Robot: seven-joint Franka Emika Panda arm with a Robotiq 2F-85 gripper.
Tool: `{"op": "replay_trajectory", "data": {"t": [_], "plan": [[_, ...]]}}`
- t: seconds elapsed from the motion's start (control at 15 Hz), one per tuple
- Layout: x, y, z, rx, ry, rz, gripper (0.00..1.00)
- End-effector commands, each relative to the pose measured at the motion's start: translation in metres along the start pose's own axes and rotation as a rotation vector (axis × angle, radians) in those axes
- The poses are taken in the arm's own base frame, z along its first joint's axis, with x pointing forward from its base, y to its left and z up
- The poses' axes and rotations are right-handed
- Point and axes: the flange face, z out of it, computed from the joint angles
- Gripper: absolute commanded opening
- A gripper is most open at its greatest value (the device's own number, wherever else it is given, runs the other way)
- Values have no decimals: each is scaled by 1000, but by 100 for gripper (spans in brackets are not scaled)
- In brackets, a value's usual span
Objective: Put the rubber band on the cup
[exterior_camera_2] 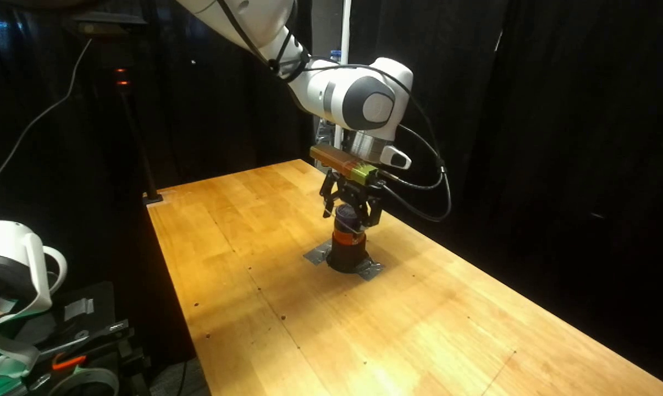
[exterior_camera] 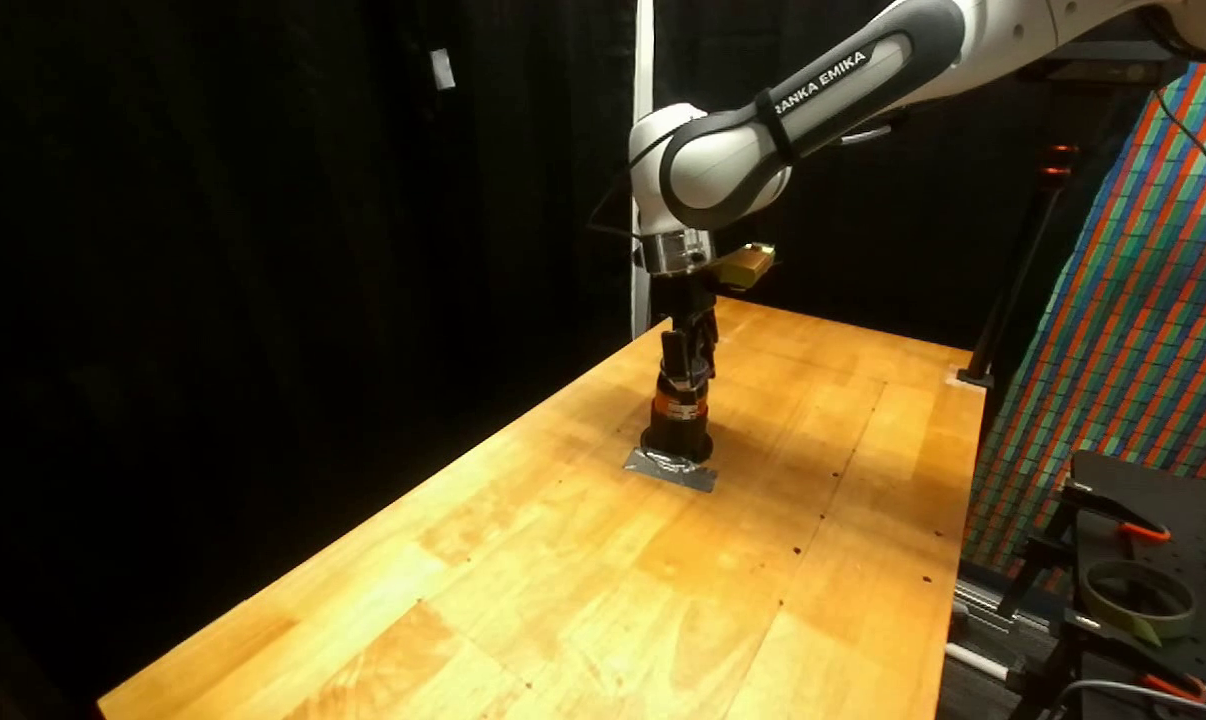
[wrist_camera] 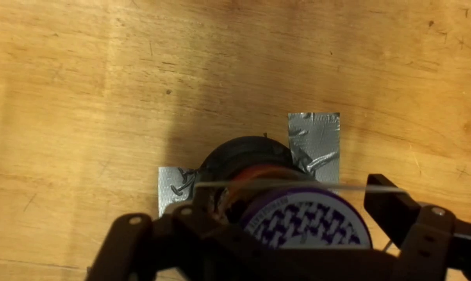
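Observation:
The cup [exterior_camera_2: 348, 254] is a dark upright cylinder with an orange band, and stands on the table in both exterior views [exterior_camera: 681, 408]. Its round purple and white patterned top [wrist_camera: 305, 218] shows in the wrist view. My gripper [wrist_camera: 294, 191] is open, with one finger on each side of the cup's upper part, also in an exterior view [exterior_camera_2: 350, 218]. A thin pale rubber band [wrist_camera: 345, 187] is stretched between the two fingertips and crosses in front of the cup's top. Its far strand is mostly hidden by the gripper. I cannot tell whether it touches the cup.
Grey tape [wrist_camera: 317, 144] at the cup's wide base lies on the wooden table [exterior_camera: 603, 600]. A dark post [exterior_camera: 1008, 270] stands at the table's far corner. A side cart [exterior_camera: 1153, 500] with a tape roll [exterior_camera: 1138, 598] and tools stands beside the table.

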Motion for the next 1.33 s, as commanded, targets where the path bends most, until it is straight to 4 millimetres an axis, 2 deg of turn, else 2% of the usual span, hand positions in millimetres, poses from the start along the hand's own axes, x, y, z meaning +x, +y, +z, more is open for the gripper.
{"op": "replay_trajectory", "data": {"t": [0.0,0.27,0.33,0.4,0.47,0.73,0.93,1.2,1.27], "plan": [[-28,0,3,6,8,11,100],[-43,3,13,7,33,12,100],[-47,3,15,1,54,13,75],[-50,3,16,-1,73,12,73],[-53,3,17,-3,98,9,66],[-55,0,18,-43,242,-11,34],[-65,-5,22,-56,304,-20,11],[-91,-5,26,-67,390,-20,3],[-98,-5,26,-73,432,-20,5]]}}
